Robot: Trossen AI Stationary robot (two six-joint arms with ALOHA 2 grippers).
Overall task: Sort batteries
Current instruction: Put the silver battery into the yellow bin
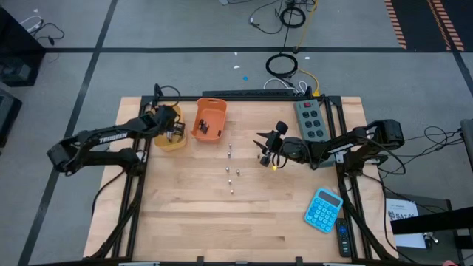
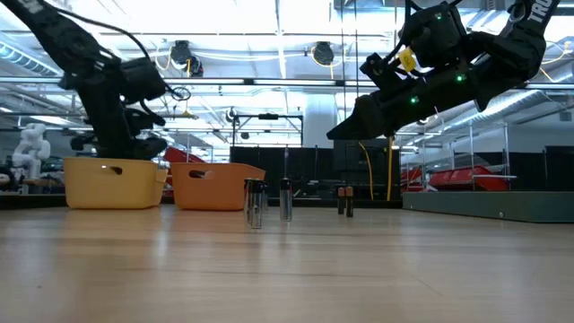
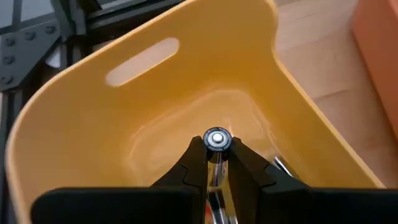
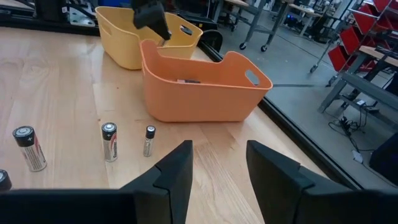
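Batteries are what this sorting turns on, though the scene reads best from the biggest thing down: the pale wooden desk (image 1: pixel 185 214) carries everything; near its far-left corner stand a yellow plastic bin (image 1: pixel 171 138) and, just beside it, an orange plastic bin (image 1: pixel 209 118) with dark cells lying inside; a grey power strip (image 1: pixel 310 120) lies at the far-right corner and a blue calculator (image 1: pixel 324 209) near the near-right corner; the left gripper (image 3: pixel 217 163) hangs inside the yellow bin, its fingers clenched on a silvery-grey cylindrical battery (image 3: pixel 217 140) held end-up above the bin floor, where another cell seems to lie; the right gripper (image 4: pixel 217 165) hovers above the desk right of centre, fingers spread and holding nothing, facing the orange bin; the loose batteries (image 1: pixel 231 172), small silvery and dark cylinders, stand upright in a scattered line down the middle of the desk, well apart from both bins. The risk, as I judge it, lies with these standing cells; a descending right finger brushing one could topple it and send it rolling toward the desk edge; a release from too high could bounce the held cell.
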